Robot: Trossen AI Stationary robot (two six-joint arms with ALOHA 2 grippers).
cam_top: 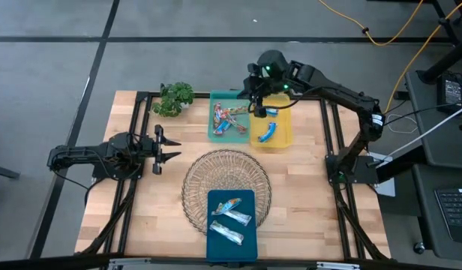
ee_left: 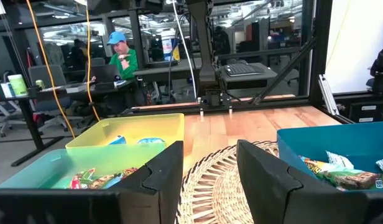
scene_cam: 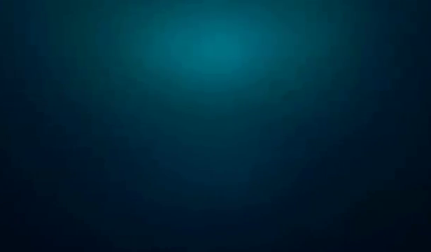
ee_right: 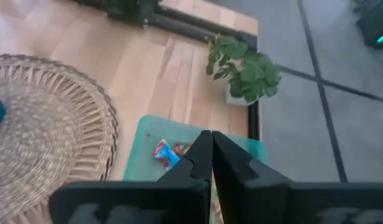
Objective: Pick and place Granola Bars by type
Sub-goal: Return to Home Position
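Observation:
Red-orange granola bars [cam_top: 229,118] lie in the green tray [cam_top: 213,135]. Blue bars [cam_top: 268,133] lie in the yellow tray [cam_top: 287,139]. Silvery-white bars [cam_top: 229,219] lie in the dark blue tray [cam_top: 246,251], which rests on the round woven mat [cam_top: 193,187]. My right gripper [cam_top: 257,105] is shut and empty, hovering over the seam between the green and yellow trays. Its wrist view shows the green tray [ee_right: 148,134] and a bar [ee_right: 165,152] below the shut gripper [ee_right: 211,149]. My left gripper [cam_top: 167,148] waits open left of the mat. The low view is dark.
A small potted plant [cam_top: 173,97] stands at the far edge, left of the green tray. Dark frame rails run along the table's left and right sides. Bare wood lies between the mat and the far trays. A person sits at a desk [ee_left: 120,59] beyond the table.

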